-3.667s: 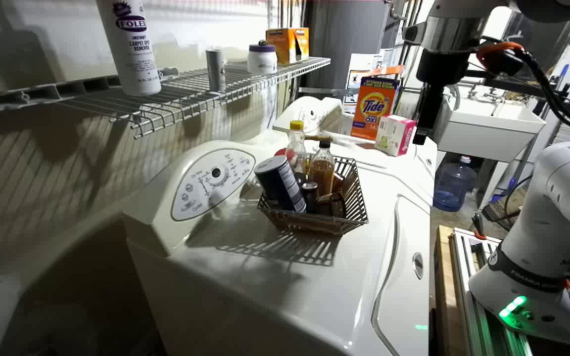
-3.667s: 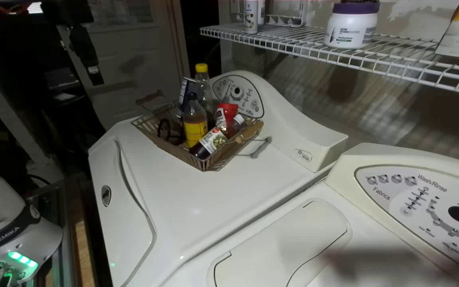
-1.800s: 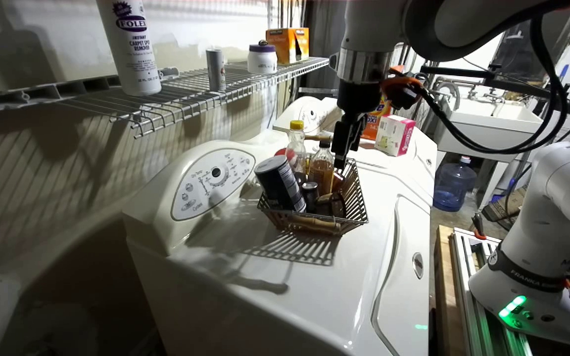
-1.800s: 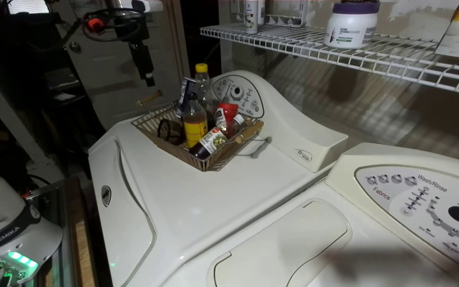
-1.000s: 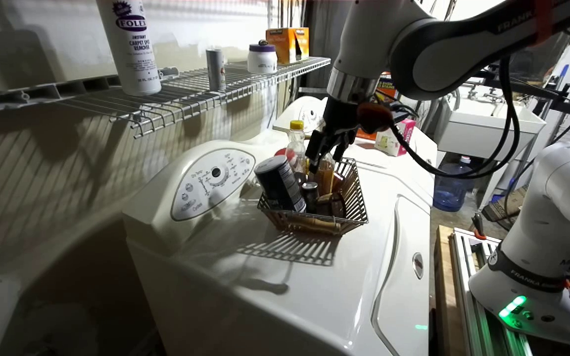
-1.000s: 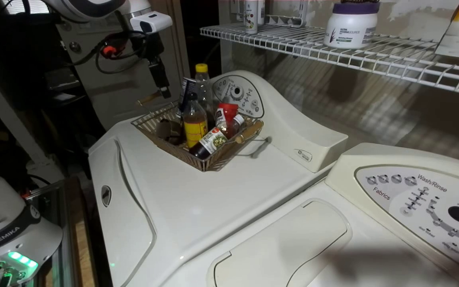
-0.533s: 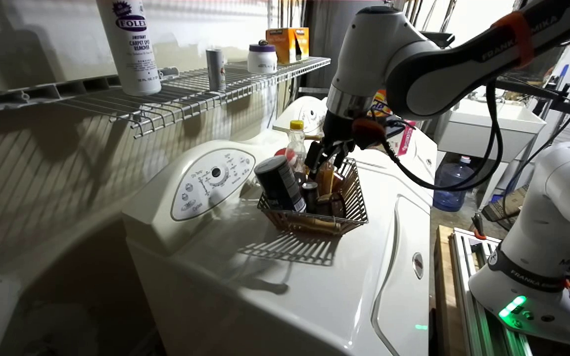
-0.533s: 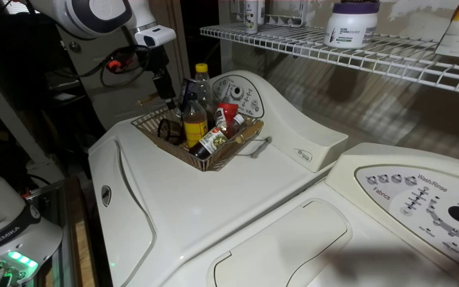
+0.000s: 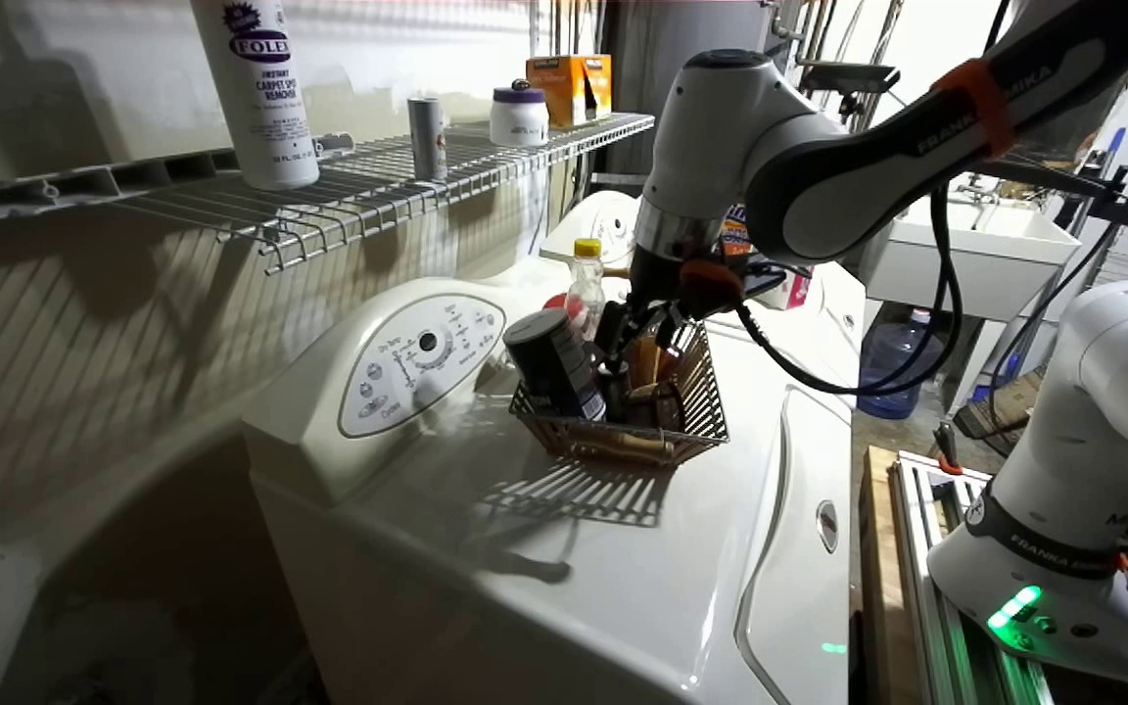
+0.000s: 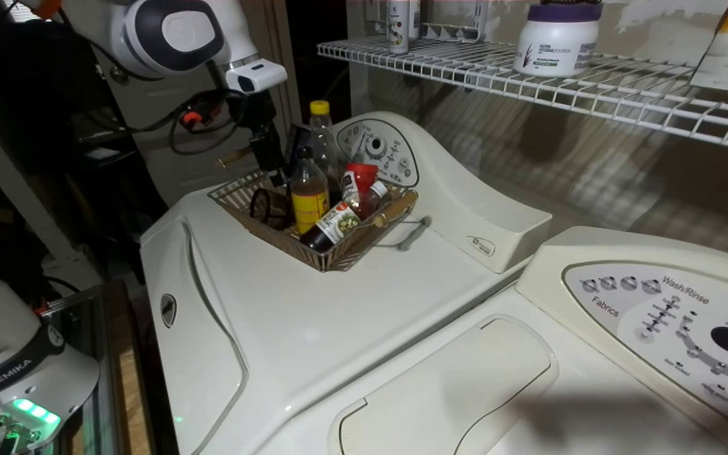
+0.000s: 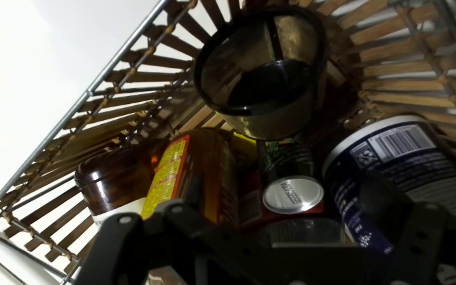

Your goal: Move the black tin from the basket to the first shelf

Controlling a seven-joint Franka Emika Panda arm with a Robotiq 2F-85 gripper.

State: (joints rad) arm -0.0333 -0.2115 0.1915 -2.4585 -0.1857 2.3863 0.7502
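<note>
The black tin [image 11: 287,164] stands in the basket with its silver end [image 11: 293,194] facing the wrist camera. Its dark side also shows in an exterior view [image 9: 614,394]; the other exterior view hides it. The brown slatted basket [image 9: 706,436] sits on a white machine and shows in both exterior views [image 10: 288,245]. My gripper [image 11: 291,194] is open, tilted and low over the basket. Its fingers are on either side of the tin's end in the wrist view, and I see no grip. In an exterior view the gripper [image 9: 634,343] is right above the tin. The white wire shelf [image 9: 368,211] is on the wall.
A dark-blue can [image 9: 552,364] leans close beside the tin. A yellow-label bottle [image 10: 309,202], a yellow-capped bottle [image 9: 586,284] and a round mesh filter [image 11: 267,79] crowd the basket. The shelf holds a spray bottle [image 9: 265,108], grey can [image 9: 427,139], white jar [image 9: 519,119] and orange box [image 9: 569,90].
My arm has moved from beyond the basket to above it, then tilted and come down among the bottles toward the tin. The basket's contents look unmoved.
</note>
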